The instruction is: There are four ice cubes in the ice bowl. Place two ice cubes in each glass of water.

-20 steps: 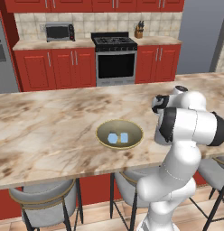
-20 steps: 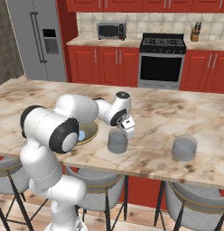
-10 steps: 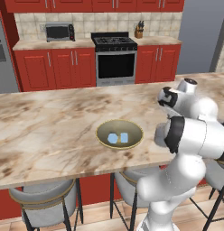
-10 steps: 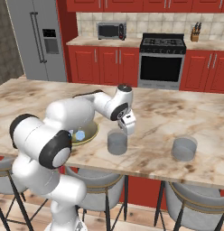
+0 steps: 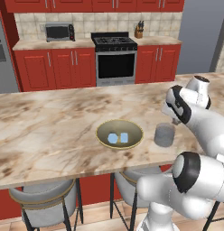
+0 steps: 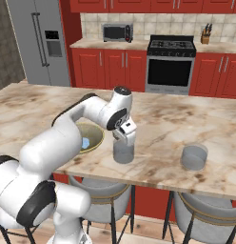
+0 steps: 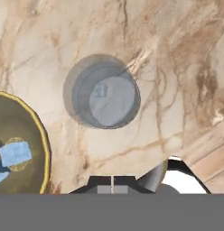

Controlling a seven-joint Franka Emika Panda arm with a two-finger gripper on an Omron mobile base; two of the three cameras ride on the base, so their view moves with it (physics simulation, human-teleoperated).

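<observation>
The ice bowl [image 5: 119, 134], olive with a gold rim [image 7: 43, 140], holds two ice cubes [image 5: 113, 138] [image 5: 124, 137]. In the hand view one of them [image 7: 15, 153] lies at the left. A glass of water [image 6: 123, 152] [image 5: 164, 135] stands right of the bowl, with one pale ice cube [image 7: 101, 91] inside it. My gripper [image 6: 124, 141] [image 7: 112, 184] hangs just above this glass, shut, with nothing between its fingers. The other glass [image 6: 194, 157] stands further right, near the counter's front edge.
Everything stands on a marble island counter [image 5: 50, 131] whose front edge runs close to the glasses. Grey stools [image 5: 41, 198] [image 6: 196, 209] stand under that edge. A stove [image 6: 168, 66] and red cabinets line the far wall.
My arm has swung its elbow out to the right, so the glass beside the bowl now shows in the left base view. The hand has stayed over that glass.
</observation>
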